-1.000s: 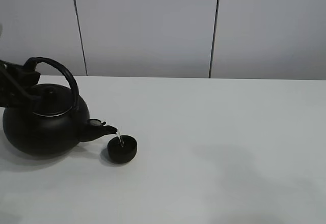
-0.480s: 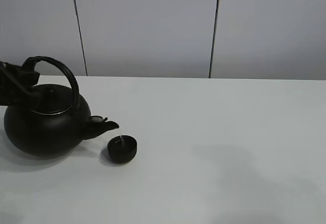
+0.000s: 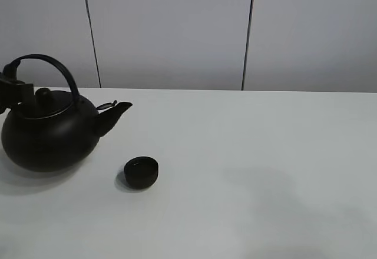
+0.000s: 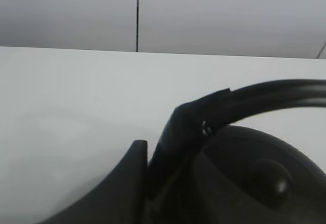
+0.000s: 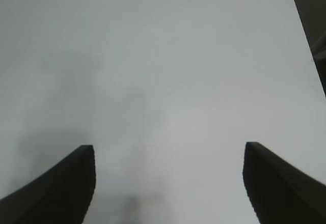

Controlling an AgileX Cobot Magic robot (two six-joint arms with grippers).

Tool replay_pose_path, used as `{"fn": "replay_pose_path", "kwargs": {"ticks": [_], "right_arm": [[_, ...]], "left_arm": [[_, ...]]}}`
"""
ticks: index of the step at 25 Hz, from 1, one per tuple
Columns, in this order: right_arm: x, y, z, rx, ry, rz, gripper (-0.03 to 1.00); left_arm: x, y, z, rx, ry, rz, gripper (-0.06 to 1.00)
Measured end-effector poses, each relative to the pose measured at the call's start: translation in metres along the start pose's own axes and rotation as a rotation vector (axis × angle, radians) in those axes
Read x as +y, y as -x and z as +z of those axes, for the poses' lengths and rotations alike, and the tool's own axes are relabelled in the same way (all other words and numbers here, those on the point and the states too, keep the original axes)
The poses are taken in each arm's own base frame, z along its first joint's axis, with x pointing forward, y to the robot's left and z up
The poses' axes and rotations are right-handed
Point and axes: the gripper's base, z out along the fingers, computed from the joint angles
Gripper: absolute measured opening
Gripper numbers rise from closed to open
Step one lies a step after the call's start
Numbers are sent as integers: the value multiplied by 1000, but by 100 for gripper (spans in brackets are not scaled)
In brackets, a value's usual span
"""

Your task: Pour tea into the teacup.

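Where it tipped before, teapot (image 3: 50,135) upright, seemingly lifted, teacup (image 3: 141,172) unmoved

The teapot (image 3: 50,130) is held just above the table (image 3: 247,170) at its left side, spout (image 3: 115,115) pointing right. The teacup (image 3: 141,172) stands on the table in front of and right of the teapot, apart from it.

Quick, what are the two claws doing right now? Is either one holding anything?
Left gripper: shut on the teapot's handle, holding the teapot upright.
Right gripper: open, holding nothing, above the bare table.
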Motion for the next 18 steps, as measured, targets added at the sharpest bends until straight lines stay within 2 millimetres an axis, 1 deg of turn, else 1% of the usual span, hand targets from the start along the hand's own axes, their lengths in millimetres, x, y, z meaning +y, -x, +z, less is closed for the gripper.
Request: {"fn": "replay_pose_path", "kwargs": {"ticks": [4,8,12,18], "right_arm": [[0,0,0,0,0,0,55],[0,0,0,0,0,0,55],[0,0,0,0,0,0,55],[0,0,0,0,0,0,55]], "left_arm": [[12,-12,-15,-9,32,-9,15],[14,-21,-26,-8,21,8,15],[11,-26,-31,11,-20,46,15],[8,-26,-31,6,-46,72,15]]}}
